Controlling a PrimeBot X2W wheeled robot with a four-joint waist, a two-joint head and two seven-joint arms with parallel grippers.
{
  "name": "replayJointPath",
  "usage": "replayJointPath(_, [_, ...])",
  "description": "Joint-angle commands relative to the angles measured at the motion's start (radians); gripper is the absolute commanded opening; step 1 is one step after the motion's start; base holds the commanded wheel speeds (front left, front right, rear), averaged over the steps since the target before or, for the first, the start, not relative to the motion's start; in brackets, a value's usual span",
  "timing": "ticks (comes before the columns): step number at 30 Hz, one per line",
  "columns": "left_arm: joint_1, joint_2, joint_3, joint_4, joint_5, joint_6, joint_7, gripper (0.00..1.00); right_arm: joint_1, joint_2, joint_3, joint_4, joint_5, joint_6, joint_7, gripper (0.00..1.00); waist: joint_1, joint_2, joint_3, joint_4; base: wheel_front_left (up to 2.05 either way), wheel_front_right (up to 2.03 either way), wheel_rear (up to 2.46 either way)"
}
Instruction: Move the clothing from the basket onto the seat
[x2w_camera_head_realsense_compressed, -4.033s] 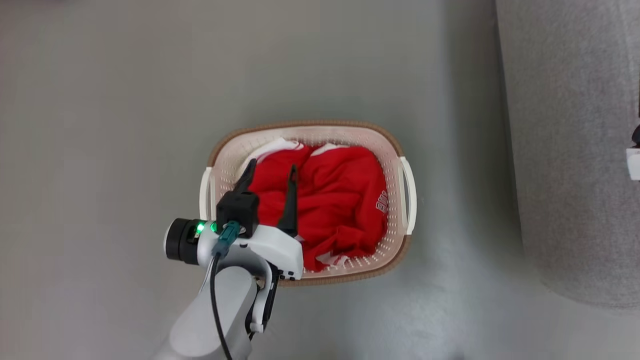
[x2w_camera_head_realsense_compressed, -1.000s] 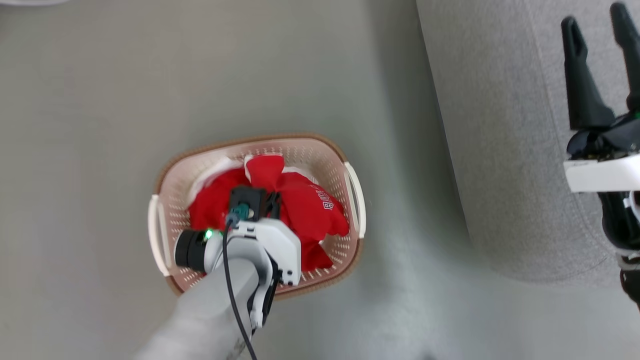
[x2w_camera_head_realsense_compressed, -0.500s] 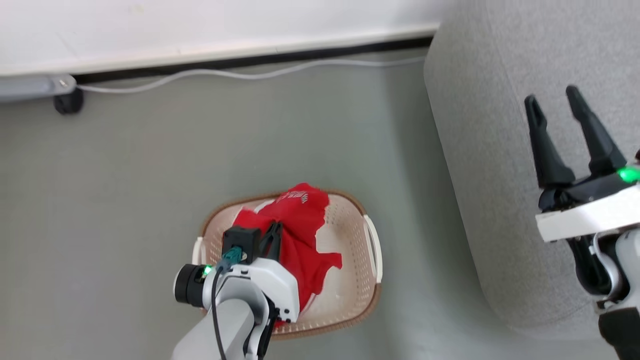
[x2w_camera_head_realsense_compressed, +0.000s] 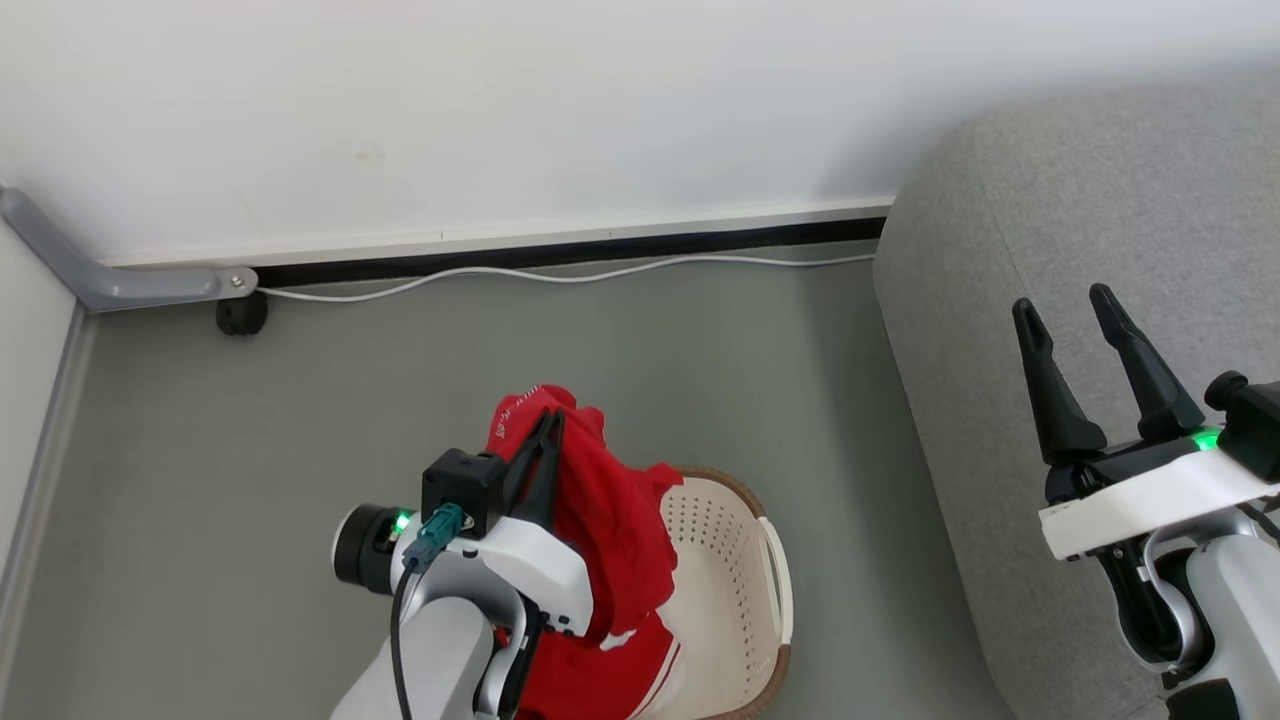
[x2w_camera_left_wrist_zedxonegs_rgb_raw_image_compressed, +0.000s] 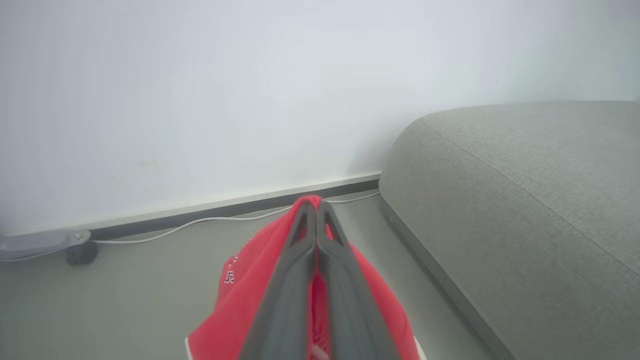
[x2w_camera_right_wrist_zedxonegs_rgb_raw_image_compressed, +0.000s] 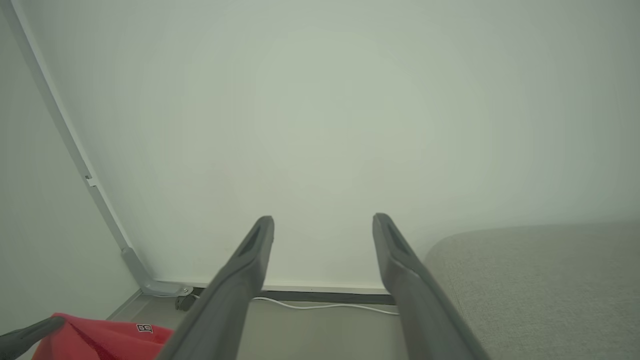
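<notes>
Your left gripper (x2w_camera_head_realsense_compressed: 552, 420) is clamping the clothing (x2w_camera_head_realsense_compressed: 610, 540), hem dangling at the basket (x2w_camera_head_realsense_compressed: 775, 580). Swinging to the seat (x2w_camera_head_realsense_compressed: 1000, 200) is risking a snag or slip. Right gripper (x2w_camera_head_realsense_compressed: 1061, 300) is gaping wide, empty.

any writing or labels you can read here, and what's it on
White lettering on the clothing: a few characters on a creased fold, too small and blurred to read.
I can make out no other words, numbers, brands or signs.
</notes>
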Motion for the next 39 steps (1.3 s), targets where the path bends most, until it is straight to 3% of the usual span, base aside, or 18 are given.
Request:
replayJointPath(1, [-0.028, 0.008, 0.045, -0.042, 0.025, -0.009, -0.010, 0.00, 0.008, -0.006, 0.010, -0.018, -0.013, 0.004, -0.006, 1.00, 0.0000, -0.0001, -0.010, 0.007, 0.00, 0.00, 0.00])
replayJointPath(14, [-0.170, 0.008, 0.085, -0.196, 0.130, -0.050, -0.010, 0.00, 0.012, -0.005, 0.016, -0.012, -0.023, 0.004, -0.006, 1.00, 0.0000, -0.0001, -0.009, 0.021, 0.00, 0.00, 0.00])
replayJointPath(28, [-0.281, 0.013, 0.090, -0.267, 0.169, -0.053, -0.010, 0.00, 0.008, -0.009, 0.031, -0.009, -0.013, 0.004, -0.006, 1.00, 0.0000, -0.0001, -0.003, 0.019, 0.00, 0.00, 0.00])
replayJointPath(39, [-0.271, 0.011, 0.078, -0.277, 0.163, -0.045, -0.010, 0.00, -0.063, -0.015, 0.229, -0.140, 0.042, 0.004, -0.006, 1.00, 0.0000, -0.0001, -0.003, 0.019, 0.00, 0.00, 0.00])
